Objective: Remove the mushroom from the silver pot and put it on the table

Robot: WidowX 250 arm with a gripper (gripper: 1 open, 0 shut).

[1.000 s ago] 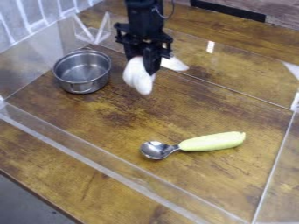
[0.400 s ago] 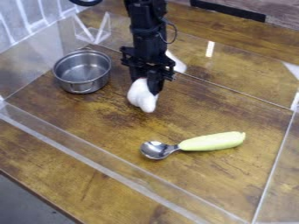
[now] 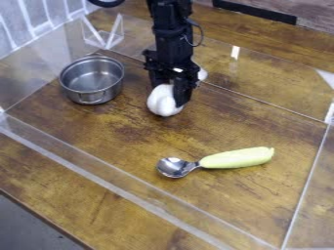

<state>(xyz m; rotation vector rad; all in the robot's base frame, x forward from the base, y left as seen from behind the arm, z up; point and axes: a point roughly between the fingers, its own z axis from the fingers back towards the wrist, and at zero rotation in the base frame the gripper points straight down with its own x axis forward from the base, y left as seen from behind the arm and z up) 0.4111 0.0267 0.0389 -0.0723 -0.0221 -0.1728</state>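
Note:
The silver pot [image 3: 92, 79] stands empty at the left of the table [image 3: 117, 137]. To its right the mushroom [image 3: 162, 101] shows mostly its white stem and rests on the wood. My gripper [image 3: 171, 95] points straight down over it. Its black fingers [image 3: 190, 90] are closed on the mushroom, so the gripper still holds it. The mushroom's cap is hidden behind the fingers.
A spoon [image 3: 217, 159] with a yellow-green handle lies toward the front right. Clear acrylic walls [image 3: 131, 186] edge the tabletop along the front, left and right. A white clip-like object [image 3: 104, 29] sits at the back left.
The gripper came down toward the table with the mushroom, shifting slightly toward the front. The mushroom now sits on the wood and the fingers are still closed on it.

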